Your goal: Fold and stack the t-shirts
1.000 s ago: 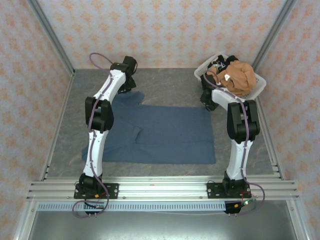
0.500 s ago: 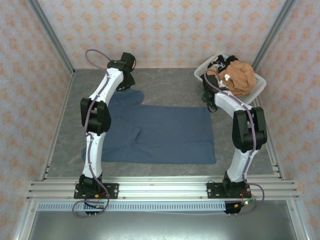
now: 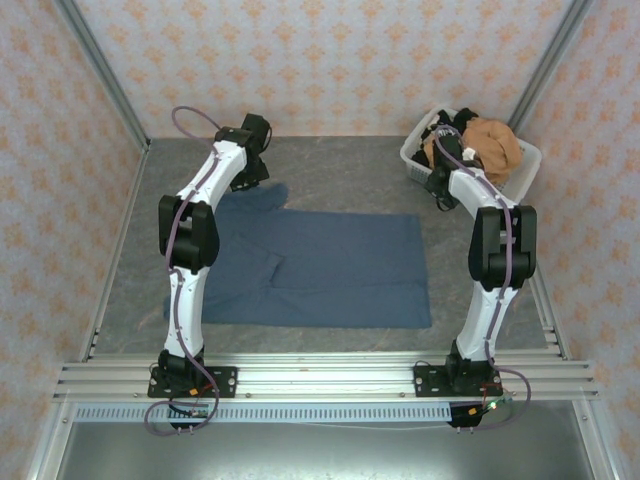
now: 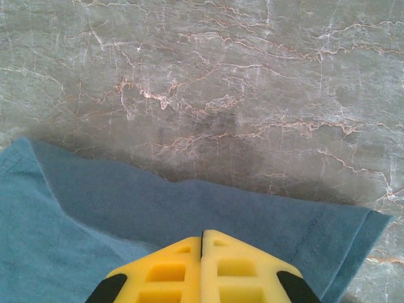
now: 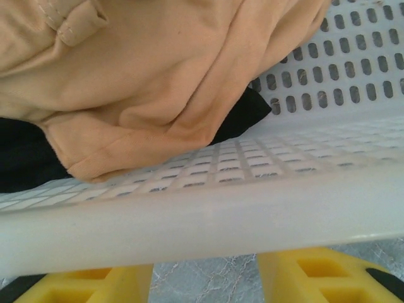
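Two claws: your left claw (image 4: 202,237) is together over the blue shirt (image 4: 95,208), your right claw (image 5: 205,268) apart at the basket (image 5: 208,221) rim.

From above, the white-linked left arm (image 3: 190,235) covered a strip of the flat slate-blue t-shirt (image 3: 340,265). Close to the right wrist camera, the white plastic lattice basket's rim (image 5: 202,221) was blurred, and the crumpled orange-tan t-shirt (image 5: 158,76) ran off the top edge (the black cloth (image 5: 25,158) beneath it off the left).
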Tool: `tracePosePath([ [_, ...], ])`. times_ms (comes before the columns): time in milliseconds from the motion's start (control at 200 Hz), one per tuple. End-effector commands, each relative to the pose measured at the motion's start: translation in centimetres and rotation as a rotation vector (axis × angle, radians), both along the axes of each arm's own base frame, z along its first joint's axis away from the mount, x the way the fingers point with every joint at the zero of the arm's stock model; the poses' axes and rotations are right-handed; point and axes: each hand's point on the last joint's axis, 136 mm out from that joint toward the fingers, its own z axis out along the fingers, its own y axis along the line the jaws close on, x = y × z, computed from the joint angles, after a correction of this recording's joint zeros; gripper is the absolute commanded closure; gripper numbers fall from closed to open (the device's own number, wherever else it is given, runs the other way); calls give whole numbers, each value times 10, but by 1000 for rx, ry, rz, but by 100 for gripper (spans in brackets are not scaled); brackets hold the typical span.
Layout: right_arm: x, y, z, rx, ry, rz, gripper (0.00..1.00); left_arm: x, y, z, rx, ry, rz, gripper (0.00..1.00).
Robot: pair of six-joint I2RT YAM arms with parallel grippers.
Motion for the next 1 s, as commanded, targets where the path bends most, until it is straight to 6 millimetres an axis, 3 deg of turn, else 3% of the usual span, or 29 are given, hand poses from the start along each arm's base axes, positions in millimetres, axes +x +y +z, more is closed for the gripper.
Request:
tracePosePath([
  [0, -7, 17, 18, 15, -21, 62, 50, -1, -1, 29, 1, -59, -21, 100],
  [130, -28, 42, 22, 39, -36, 88, 48, -3, 0, 31, 11, -62, -27, 100],
  [315, -48, 60, -5, 71, -2, 74, 45, -2, -1, 31, 5, -66, -25, 100],
  [580, -39, 66, -42, 74, 63, 77, 46, -5, -1, 38, 5, -71, -31, 100],
  [731, -34, 69, -54, 74, 98, 81, 51, -7, 1, 39, 10, -68, -31, 100],
  [991, -35, 69, -65, 56, 131, 93, 52, -8, 1, 41, 9, -75, -30, 100],
])
